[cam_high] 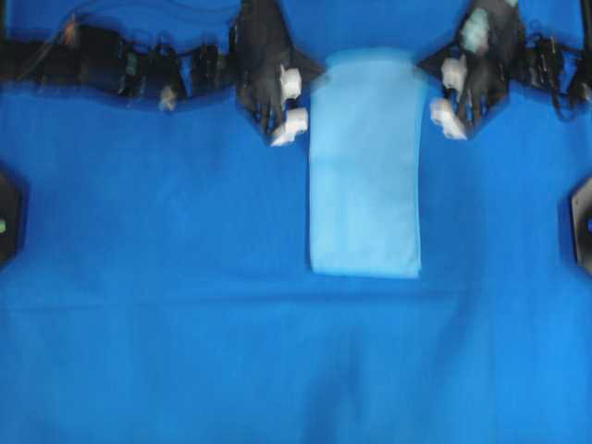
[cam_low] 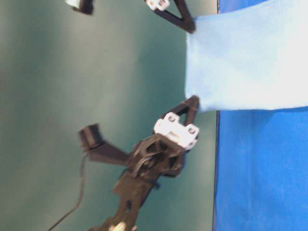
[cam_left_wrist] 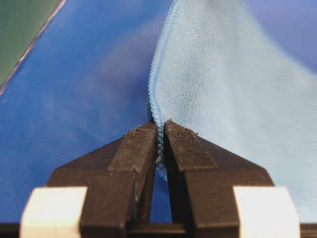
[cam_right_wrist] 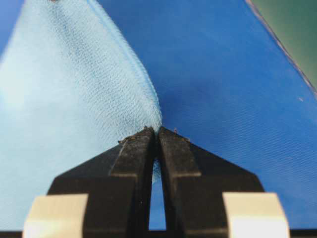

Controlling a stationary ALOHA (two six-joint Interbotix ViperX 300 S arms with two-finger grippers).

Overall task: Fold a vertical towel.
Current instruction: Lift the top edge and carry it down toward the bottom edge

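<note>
The towel (cam_high: 365, 166) is a pale sky-blue rectangle lying lengthwise down the middle of the deep-blue table covering (cam_high: 166, 277). Its far end is raised off the table, held at both corners. My left gripper (cam_high: 317, 76) is shut on the far left corner. In the left wrist view the left gripper (cam_left_wrist: 161, 130) pinches the stitched edge of the towel (cam_left_wrist: 223, 84). My right gripper (cam_high: 422, 67) is shut on the far right corner. In the right wrist view the right gripper (cam_right_wrist: 157, 133) clamps the towel (cam_right_wrist: 64, 89). From table level the lifted towel (cam_low: 245, 57) hangs taut between the two corners.
My black arms and their cables (cam_high: 111, 60) reach in along the far edge of the table, from the left and the right. Dark fixtures sit at the left edge (cam_high: 7, 217) and the right edge (cam_high: 583, 227). A green surface (cam_left_wrist: 20, 29) lies beyond the table's edge.
</note>
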